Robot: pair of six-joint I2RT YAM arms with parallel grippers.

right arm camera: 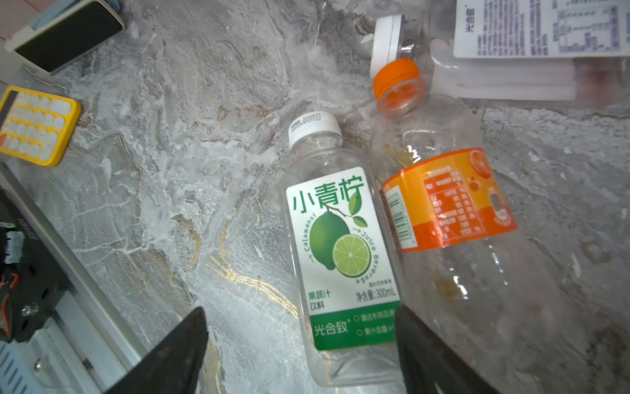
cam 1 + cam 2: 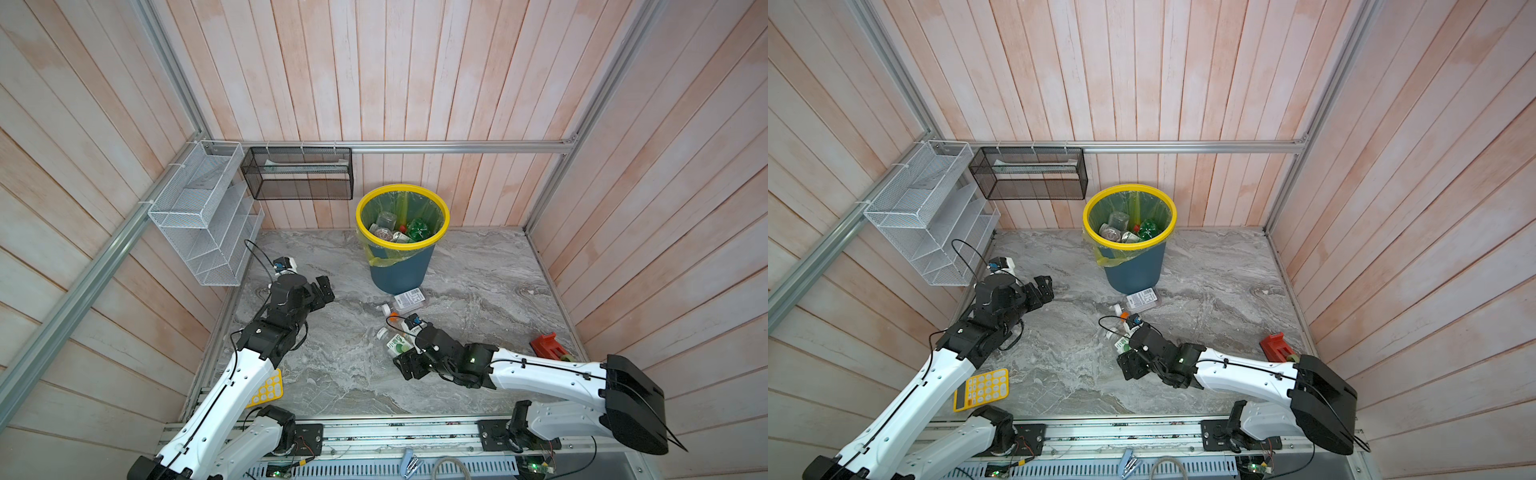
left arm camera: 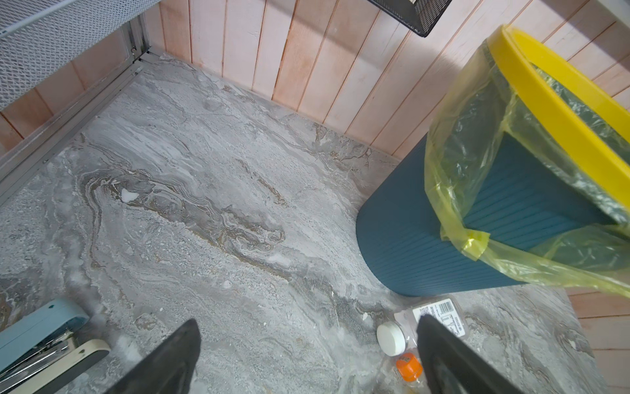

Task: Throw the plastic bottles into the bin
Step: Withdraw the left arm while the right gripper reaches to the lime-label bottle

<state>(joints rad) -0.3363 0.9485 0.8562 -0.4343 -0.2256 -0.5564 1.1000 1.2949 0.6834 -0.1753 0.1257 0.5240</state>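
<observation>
**Step in hand.** Judged from the layout, the step was the grasp of one more bottle. The right fingers (image 1: 177, 351) stood apart and clamped on nothing. Between them lay the lower body of a clear plastic bottle with a white cap and a green lime label (image 1: 341, 256), flat on the grey marbled counter (image 2: 332, 374). One finger sat in the seam between this bottle and a clear bottle with an orange cap and orange label (image 1: 450, 204). The other finger stood off from the lime bottle, with bare counter in the gap. A square clear bottle with a white printed label (image 1: 511, 51) lay beyond the fingertips, past both caps.

The left fingers (image 3: 443, 351) were spread wide and empty, raised above the counter.

**Next move.** The fingers probably needed to close across the lime bottle's body, then lift it above the yellow rim before release. The seam-side finger could nudge the orange-labelled bottle, so a straight closure would be advisable.

**View differences.**
- Both top views showed the round dark teal bin with a yellow rim and yellow-green liner (image 2: 399, 274), well beyond the right fingertips. They also showed several bottles already inside it, including a green one (image 2: 419, 227).
- The right wrist view showed no bin, yet it alone showed the finger spacing around the lime bottle. In the top views the wrist covered most of that bottle.
- The left wrist view showed only the bin's outer wall and liner, not its contents.
</observation>
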